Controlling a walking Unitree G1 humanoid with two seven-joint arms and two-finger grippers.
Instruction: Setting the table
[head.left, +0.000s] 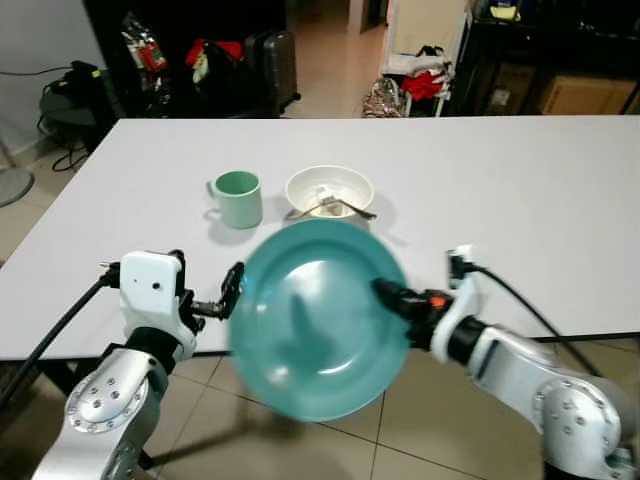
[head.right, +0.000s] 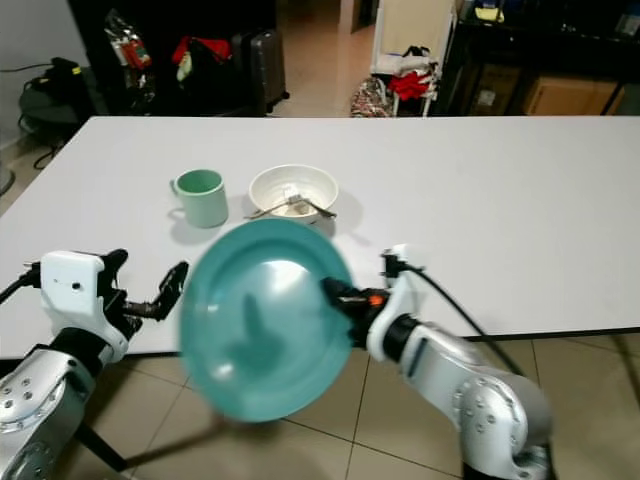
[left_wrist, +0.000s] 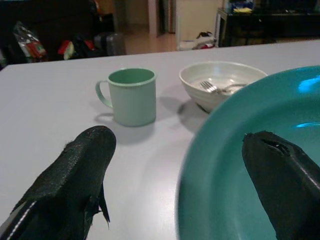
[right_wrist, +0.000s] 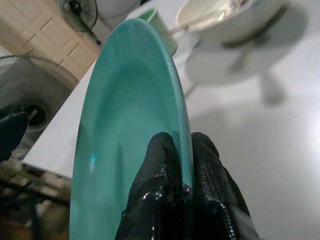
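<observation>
While my right gripper (right_wrist: 181, 165) pinches the rim of the teal plate (head.left: 315, 320), its two black fingers (right_wrist: 212, 175) closed on either side of the edge, the plate hangs in the air over the near edge of the white table (head.left: 500, 190), tilted so its hollow faces up and toward me. It is partly above the tabletop and partly above the tiled floor (head.left: 420, 420) (slightly blurred in both eye views).

My left gripper (head.left: 232, 290) sits at the plate's opposite side with its fingers spread wide; one finger (left_wrist: 280, 175) lies over the plate's inner face and the other (left_wrist: 75, 175) is outside the rim, over the table. Whether either finger touches the plate I cannot tell.

Farther in on the table stand a pale green mug (head.left: 238, 198) and, just beside it on its right, a white bowl (head.left: 330, 190) with a fork (head.left: 345, 207) lying in it. Beyond the table's far edge are bags and a suitcase (head.left: 272, 65) against dark furniture.
</observation>
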